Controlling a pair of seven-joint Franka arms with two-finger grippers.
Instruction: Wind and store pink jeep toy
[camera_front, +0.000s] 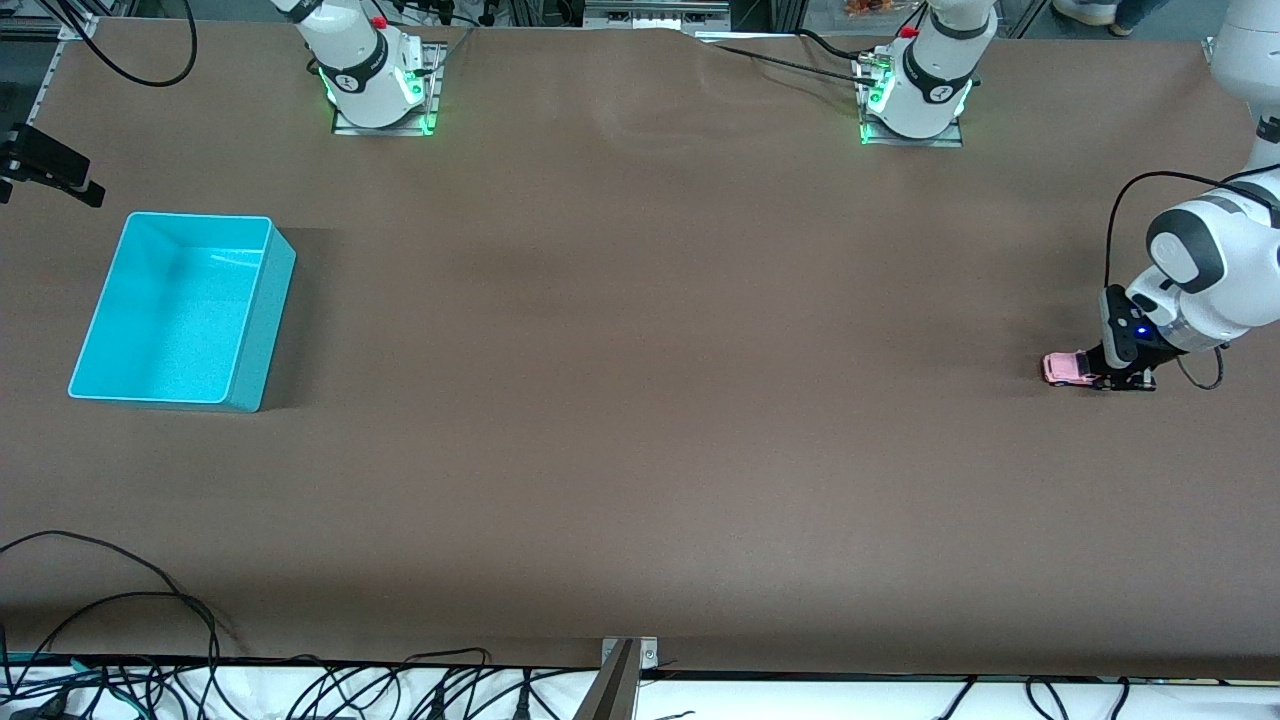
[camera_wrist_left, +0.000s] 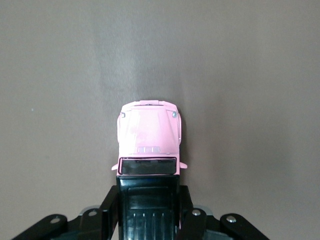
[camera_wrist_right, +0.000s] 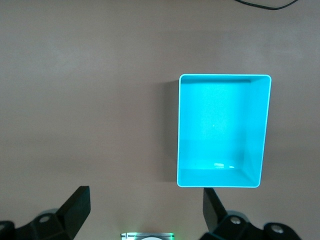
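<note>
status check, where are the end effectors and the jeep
Left end effector shut on pink jeep toy, low at the left arm's end of the table. Right end effector open, waiting above turquoise bin. Bin empty, nothing between.

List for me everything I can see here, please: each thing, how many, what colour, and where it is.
jeep: one, pink with black roof, on the table at the left arm's end, between the left gripper's fingers
bin: one, turquoise, nothing in it, on the table at the right arm's end
table: one, brown
cables: several, black, along the table edge nearest the front camera
left gripper: one, black, down at the table, shut on the jeep's black roof end
right gripper: one, black, open, up over the table beside the bin, waiting
</note>
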